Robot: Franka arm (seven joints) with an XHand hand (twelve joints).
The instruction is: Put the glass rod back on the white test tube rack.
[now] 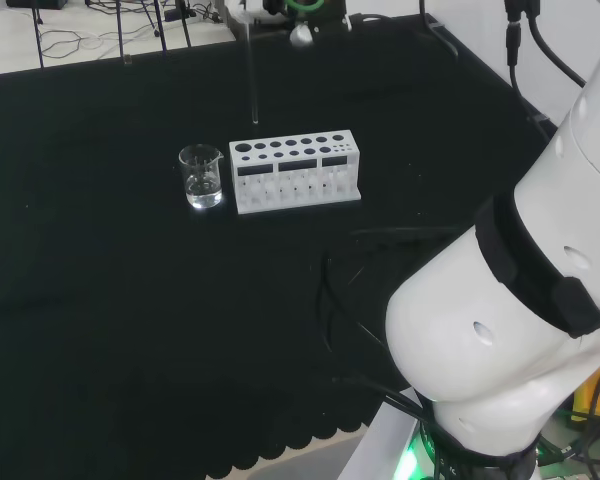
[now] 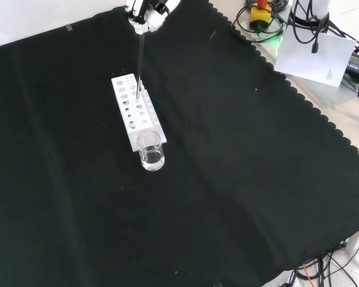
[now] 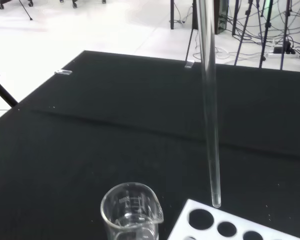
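The white test tube rack [image 1: 295,172] [image 2: 133,111] [image 3: 225,229] stands mid-cloth with several round holes on top. The hand [image 2: 146,13] [image 1: 252,8] hovers above it at the upper edge of the head and front views, shut on the top of the glass rod [image 1: 251,70] [image 2: 140,60] [image 3: 210,110]. The rod hangs almost upright. In the wrist view its lower tip floats just above the rack's edge, close to a corner hole at the beaker end and not inside it.
A small clear glass beaker [image 1: 201,177] [image 2: 151,151] [image 3: 132,212] stands against the rack's end. The arm's white links [image 1: 510,320] rise at the head view's right. Cables and a white sheet [image 2: 314,57] lie beyond the cloth's scalloped edge.
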